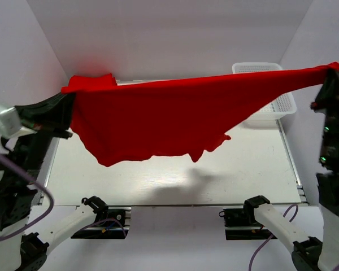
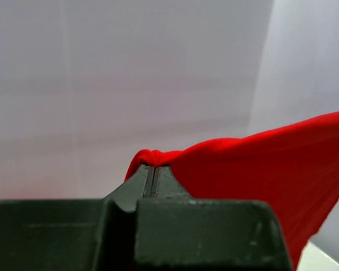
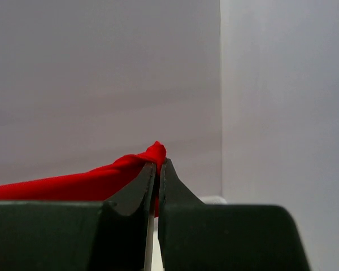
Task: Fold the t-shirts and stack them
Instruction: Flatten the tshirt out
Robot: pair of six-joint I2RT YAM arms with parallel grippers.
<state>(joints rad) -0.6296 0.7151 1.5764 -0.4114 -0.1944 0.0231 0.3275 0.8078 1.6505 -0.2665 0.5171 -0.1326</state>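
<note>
One bright red t-shirt (image 1: pixel 158 116) hangs stretched in the air above the table, held at both ends. My left gripper (image 1: pixel 68 93) is shut on its left end at the far left. My right gripper (image 1: pixel 332 70) is shut on its right end, high at the far right. The cloth sags between them and its ragged lower edge hangs above the tabletop. In the left wrist view the red fabric (image 2: pixel 260 164) bunches over my closed fingertips (image 2: pixel 151 169). In the right wrist view the fabric (image 3: pixel 101 178) is pinched at the tips (image 3: pixel 157 164). More red cloth shows at the back left, behind the held shirt.
A white plastic mesh basket (image 1: pixel 277 110) stands at the back right of the table, partly behind the shirt. The pale tabletop (image 1: pixel 175 180) lies below the shirt. White walls close in on the left, back and right.
</note>
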